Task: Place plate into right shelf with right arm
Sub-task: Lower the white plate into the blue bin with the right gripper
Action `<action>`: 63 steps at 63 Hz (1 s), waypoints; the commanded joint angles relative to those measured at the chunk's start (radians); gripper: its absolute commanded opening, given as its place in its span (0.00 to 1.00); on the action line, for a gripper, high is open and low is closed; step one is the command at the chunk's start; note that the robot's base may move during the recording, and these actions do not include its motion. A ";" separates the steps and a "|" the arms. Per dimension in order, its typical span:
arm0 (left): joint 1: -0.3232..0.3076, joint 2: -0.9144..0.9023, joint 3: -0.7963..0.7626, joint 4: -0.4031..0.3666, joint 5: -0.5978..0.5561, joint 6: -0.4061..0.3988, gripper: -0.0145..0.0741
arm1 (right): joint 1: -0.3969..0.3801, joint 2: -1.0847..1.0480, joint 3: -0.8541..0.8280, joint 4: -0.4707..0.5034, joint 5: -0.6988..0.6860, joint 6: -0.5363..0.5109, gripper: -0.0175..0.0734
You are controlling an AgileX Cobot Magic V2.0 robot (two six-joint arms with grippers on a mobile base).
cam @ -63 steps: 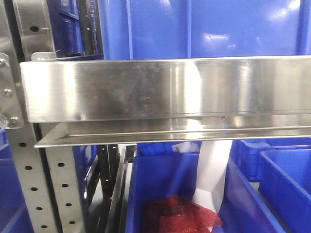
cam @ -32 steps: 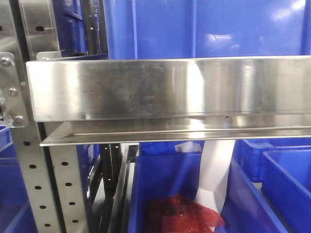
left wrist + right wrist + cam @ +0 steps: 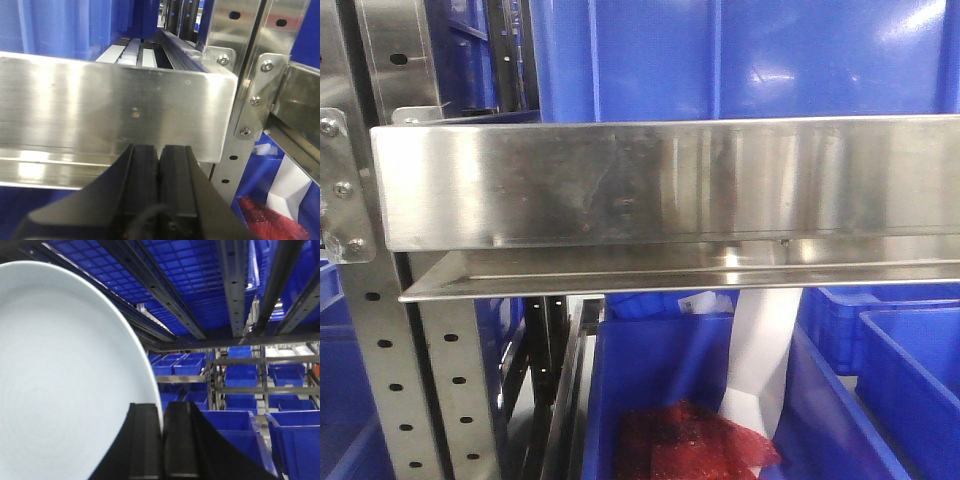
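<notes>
Stainless-steel racking loaded with blue plastic bins is filling every view. In the front view the right shelf (image 3: 660, 180) is showing one broad brushed-metal ledge face with a thinner lip beneath. One perforated upright (image 3: 380, 390) is standing at its left, with three bolt heads (image 3: 342, 188) on the corner bracket. One large upper bin (image 3: 740, 60) is sitting above the ledge. Below it, a lower bin (image 3: 660, 360) is holding one crumpled red mesh piece (image 3: 690, 445), and one white sheet (image 3: 760, 350) is running down from behind the ledge into it.

One plate (image 3: 65, 375) is filling the left half of the right wrist view. The right end effector (image 3: 162, 412) is clamping its rim, with two blocky black fingers pressing either side of the edge. The disc is spreading up and to the left from the grip, its smooth, pale, unpatterned face turned toward the camera (being round, it has no long axis). Above it, gridded bin undersides are resting on dark perforated rails (image 3: 235, 285), and rows of distant bins (image 3: 240, 375) are receding behind.

In the left wrist view the left end effector (image 3: 160, 155) is facing the same kind of steel ledge, its two fingers pressed together on nothing.
</notes>
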 commanded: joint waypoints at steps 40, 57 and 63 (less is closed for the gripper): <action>-0.007 -0.004 0.010 -0.002 -0.084 -0.006 0.11 | -0.002 0.872 -0.554 0.004 0.063 0.003 0.29; -0.007 -0.004 0.010 -0.002 -0.084 -0.006 0.11 | -0.027 0.907 -0.554 0.004 0.065 0.003 0.87; -0.007 -0.004 0.010 -0.002 -0.084 -0.006 0.11 | -0.051 0.907 -0.554 0.004 0.072 0.003 0.89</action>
